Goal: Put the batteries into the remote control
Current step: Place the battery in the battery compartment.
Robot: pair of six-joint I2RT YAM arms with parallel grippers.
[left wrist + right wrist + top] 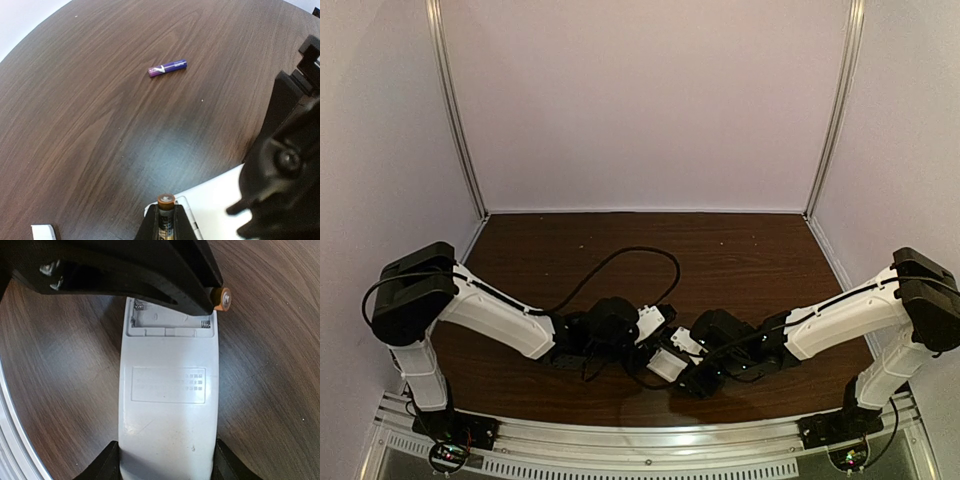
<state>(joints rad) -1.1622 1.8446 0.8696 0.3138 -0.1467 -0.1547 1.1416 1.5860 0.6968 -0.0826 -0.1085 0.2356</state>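
Observation:
The remote control (169,400) lies back up on the wooden table, gripped at its near end by my right gripper (166,457). Its battery compartment (170,320) is open and looks empty. My left gripper (166,222) is shut on the gold-brown battery (166,206) and holds it at the compartment's end corner; the battery's tip also shows in the right wrist view (223,298). The dark blue-purple battery (167,67) lies loose on the table, well beyond the left gripper. In the top view both grippers meet over the remote (668,365) at the near middle.
A small white piece (44,232) lies on the table at the left gripper's left. The black body of the right arm (285,165) stands close on the right. A black cable (640,255) loops over the table (740,250). White walls surround it.

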